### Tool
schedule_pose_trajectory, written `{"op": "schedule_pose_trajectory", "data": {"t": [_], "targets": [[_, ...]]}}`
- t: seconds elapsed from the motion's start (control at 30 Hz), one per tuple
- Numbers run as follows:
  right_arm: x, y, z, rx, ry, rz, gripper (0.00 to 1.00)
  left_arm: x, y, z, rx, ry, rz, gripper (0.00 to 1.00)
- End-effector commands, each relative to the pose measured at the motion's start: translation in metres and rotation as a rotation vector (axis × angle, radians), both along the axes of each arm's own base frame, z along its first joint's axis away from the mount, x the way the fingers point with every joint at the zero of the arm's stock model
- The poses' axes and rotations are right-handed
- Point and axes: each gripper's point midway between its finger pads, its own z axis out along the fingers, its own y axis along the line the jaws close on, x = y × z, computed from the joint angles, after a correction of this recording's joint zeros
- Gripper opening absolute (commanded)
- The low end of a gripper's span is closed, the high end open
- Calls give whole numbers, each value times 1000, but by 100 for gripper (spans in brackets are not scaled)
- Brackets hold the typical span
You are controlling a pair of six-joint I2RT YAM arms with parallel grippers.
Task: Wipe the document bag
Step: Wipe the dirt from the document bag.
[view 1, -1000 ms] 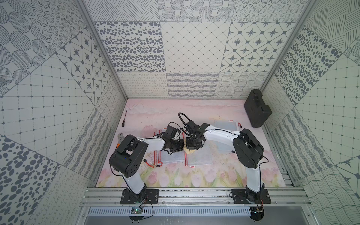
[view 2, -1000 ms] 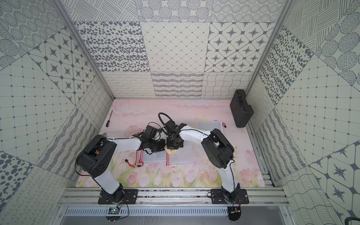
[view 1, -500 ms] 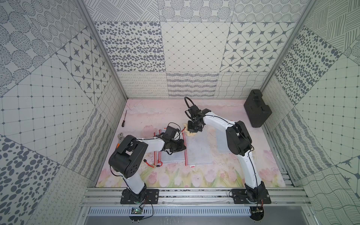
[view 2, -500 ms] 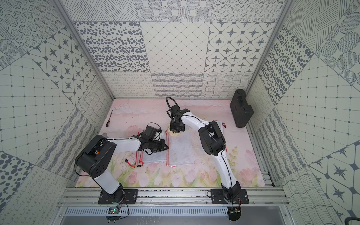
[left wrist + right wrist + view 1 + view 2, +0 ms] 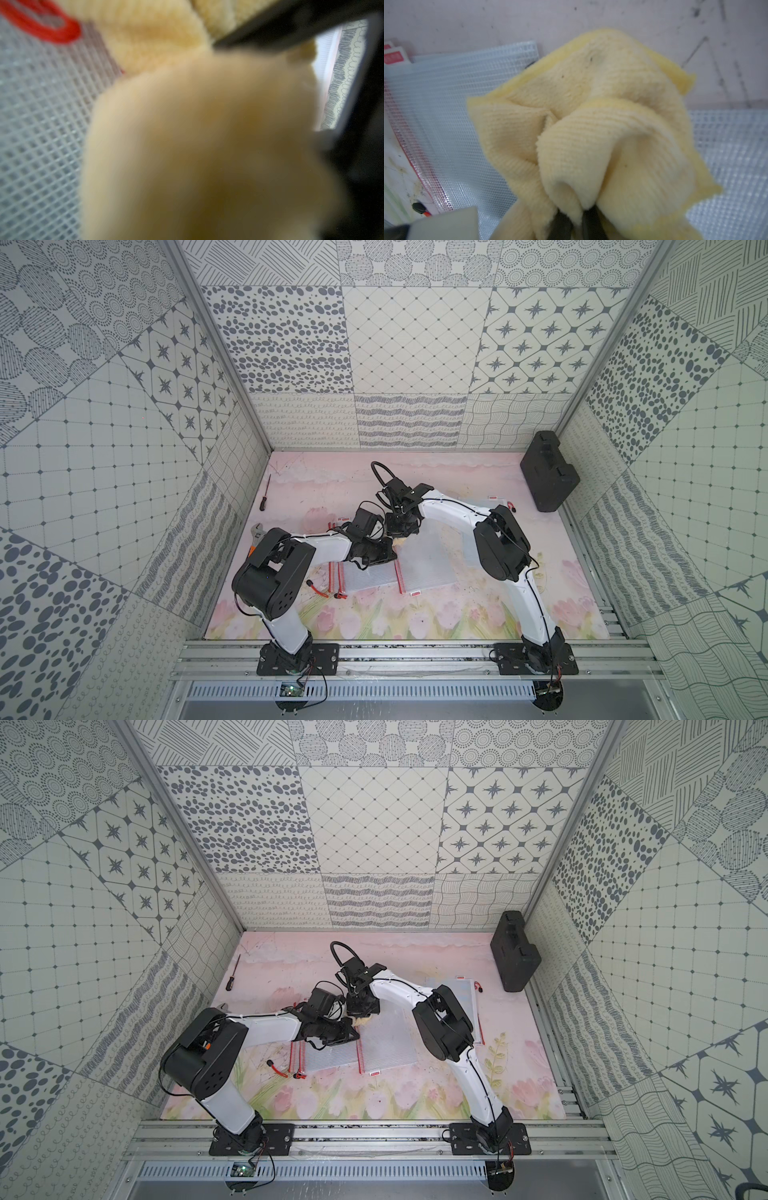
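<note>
Left wrist view is mostly blurred yellow cloth (image 5: 197, 145), so I can't see the left gripper (image 5: 384, 558) tips. It's clenched beside the red-zip edge of the mesh document bag (image 5: 424, 572), which lies mid-mat. Right gripper (image 5: 575, 224) pinches the cloth at the bag's far corner. Pink floral mat (image 5: 374, 626), patterned tile walls (image 5: 415, 344).

In the left wrist view, most of the picture is filled by a soft yellow ribbed cloth (image 5: 197, 145), blurred to a shapeless mass. A red loop (image 5: 41, 27) beside the cloth is blurred too and cut off by the picture's edge. In the right wrist view, the tips of the right claw (image 5: 576, 226) are buried in the cloth's folds, and the clear mesh plastic document bag (image 5: 446, 104) beneath the cloth is largely covered by it. In both top views, only a sliver of the cloth is seen under that claw.
</note>
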Motion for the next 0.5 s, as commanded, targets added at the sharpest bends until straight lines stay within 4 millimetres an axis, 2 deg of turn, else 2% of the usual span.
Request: {"op": "schedule_pose_trajectory", "data": {"t": [0.0,0.1,0.17,0.33,0.4,0.47], "targets": [[27,-25,-22,-40,19,-80,0,-31,39,-32,209,130,16,0],[40,-59,-23,-70,18,-137,0,-31,40,-31,215,126,23,0],[38,-84,-23,-89,23,-169,0,-30,43,-32,230,123,35,0],[5,-150,-26,-169,35,-238,0,-29,45,-37,241,134,51,0],[-8,-163,-28,-187,43,-253,0,-29,43,-39,236,143,55,0],[-15,-163,-28,-178,50,-257,0,-29,41,-41,226,155,54,0]]}}
